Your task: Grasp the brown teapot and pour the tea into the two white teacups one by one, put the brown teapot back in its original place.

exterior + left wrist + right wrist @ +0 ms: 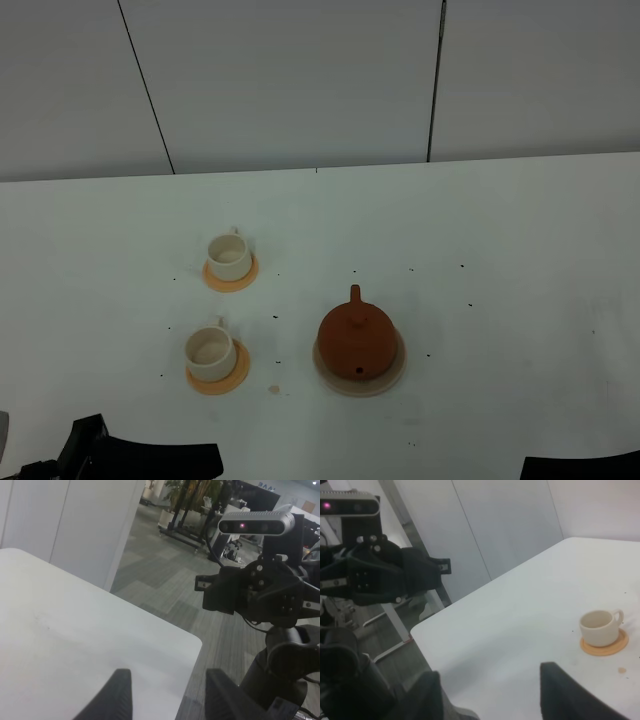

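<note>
1. The teapot (358, 338) sits on its tan disc (398, 372), right of centre and toward the near side, lid on and untouched. A stub sticks out on its far side; from here I can't tell whether it is the spout or the handle.
2. Well to its left stand the two cups, each upright on an orange coaster: the far cup (228, 256) and the near cup (209, 349). As far as I can tell, no tea shows in either.
3. The right gripper (495, 695) is spread wide with nothing between its jaws, back at the near edge and well apart from the pot. The left gripper (167, 695) is likewise parted and empty, at the near left.
4. I'd say the reach for the pot has not begun. The right arm is the closer one. It should first work out which end is the handle and take hold there. It should then lift straight and level, so the lid stays put and the disc isn't dragged.
5. The table (500, 260) is white and flecked with dark specks, with a brown spot (273, 388) just right of the near coaster (236, 375).
6. Behind it stand pale wall panels with dark seams. Past the table's edge there is grey carpet, with plants far off.
</note>
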You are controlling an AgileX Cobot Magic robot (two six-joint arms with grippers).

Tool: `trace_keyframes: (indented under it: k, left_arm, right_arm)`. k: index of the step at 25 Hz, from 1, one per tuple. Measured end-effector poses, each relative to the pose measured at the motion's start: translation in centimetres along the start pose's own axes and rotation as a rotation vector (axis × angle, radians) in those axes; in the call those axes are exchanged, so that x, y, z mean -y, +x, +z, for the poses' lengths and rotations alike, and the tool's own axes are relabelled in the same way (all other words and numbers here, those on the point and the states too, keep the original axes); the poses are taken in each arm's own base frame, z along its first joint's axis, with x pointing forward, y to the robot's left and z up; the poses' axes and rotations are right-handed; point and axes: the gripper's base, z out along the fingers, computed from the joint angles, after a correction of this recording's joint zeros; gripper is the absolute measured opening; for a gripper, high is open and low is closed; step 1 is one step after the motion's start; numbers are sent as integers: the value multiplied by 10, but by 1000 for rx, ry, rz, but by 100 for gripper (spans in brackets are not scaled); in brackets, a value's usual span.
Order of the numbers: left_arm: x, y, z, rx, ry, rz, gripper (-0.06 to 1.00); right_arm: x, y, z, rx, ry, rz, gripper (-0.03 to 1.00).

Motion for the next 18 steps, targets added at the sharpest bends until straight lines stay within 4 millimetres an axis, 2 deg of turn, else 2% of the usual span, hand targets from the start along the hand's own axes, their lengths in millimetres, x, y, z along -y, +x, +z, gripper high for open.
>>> trace_keyframes:
  k: [18]
  left_arm:
    - [-1, -4, 0, 41, -14, -16, 41]
  right_arm:
    - [2, -3, 0, 28, 17, 14, 42]
